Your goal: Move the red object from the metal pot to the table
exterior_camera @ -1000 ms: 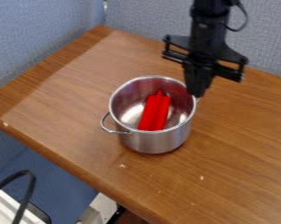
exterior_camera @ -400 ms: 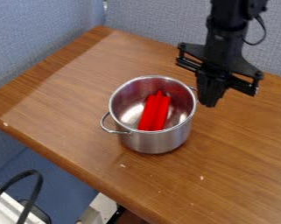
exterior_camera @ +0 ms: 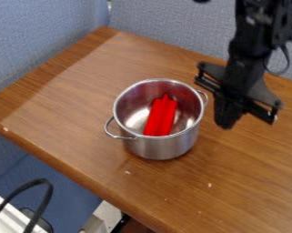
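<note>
Front of the picture first: a dark cable [exterior_camera: 26,202] loops below the near edge of the table [exterior_camera: 63,100], and it sits further into view than it did a second ago. Nothing there touches the job.

On to the wood itself, and here is the metal pot [exterior_camera: 158,119], upright near the middle, 2 loop handles showing, one on its left side and one at its right rim. Inside it lies the red object [exterior_camera: 162,116], slanted from the far rim down toward the near wall, exactly where it lay a second ago. It is untouched, so the pick has not started.

Now the mover: the gripper [exterior_camera: 226,119] has slid away from the spot above the pot's far right rim and dropped, and it now hangs just beside the pot's right wall, over bare wood, pointing down. Its fingers are pressed together with nothing between them.

That is the wrong side of the rim for this task. My read: the arm has drifted off its target, and it must come back over the pot and spread its fingers before the block can go anywhere.
</note>
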Robot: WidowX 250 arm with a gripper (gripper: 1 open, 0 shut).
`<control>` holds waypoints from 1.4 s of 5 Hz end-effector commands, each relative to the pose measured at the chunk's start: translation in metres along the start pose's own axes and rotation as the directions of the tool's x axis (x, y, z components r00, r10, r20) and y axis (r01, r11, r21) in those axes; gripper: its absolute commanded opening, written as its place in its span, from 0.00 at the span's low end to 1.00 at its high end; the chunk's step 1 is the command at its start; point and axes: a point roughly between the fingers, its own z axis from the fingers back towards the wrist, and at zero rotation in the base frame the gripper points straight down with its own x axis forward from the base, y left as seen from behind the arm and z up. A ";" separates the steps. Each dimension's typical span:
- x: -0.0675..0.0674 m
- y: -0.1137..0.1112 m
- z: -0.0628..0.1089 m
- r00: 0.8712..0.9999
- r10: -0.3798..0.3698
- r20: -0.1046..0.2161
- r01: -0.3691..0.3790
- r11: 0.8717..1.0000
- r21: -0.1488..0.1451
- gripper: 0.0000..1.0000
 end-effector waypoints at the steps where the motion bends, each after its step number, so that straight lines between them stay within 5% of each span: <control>1: 0.003 -0.013 0.000 0.998 -0.039 0.051 0.038 0.999 0.006 0.00; 3: 0.003 -0.042 -0.024 0.991 -0.117 0.070 0.115 0.993 0.037 0.00; 5: 0.005 -0.031 -0.028 0.986 -0.133 0.100 0.127 0.990 0.066 0.00; 7: 0.002 -0.029 -0.030 0.978 -0.167 0.124 0.160 0.985 0.065 0.00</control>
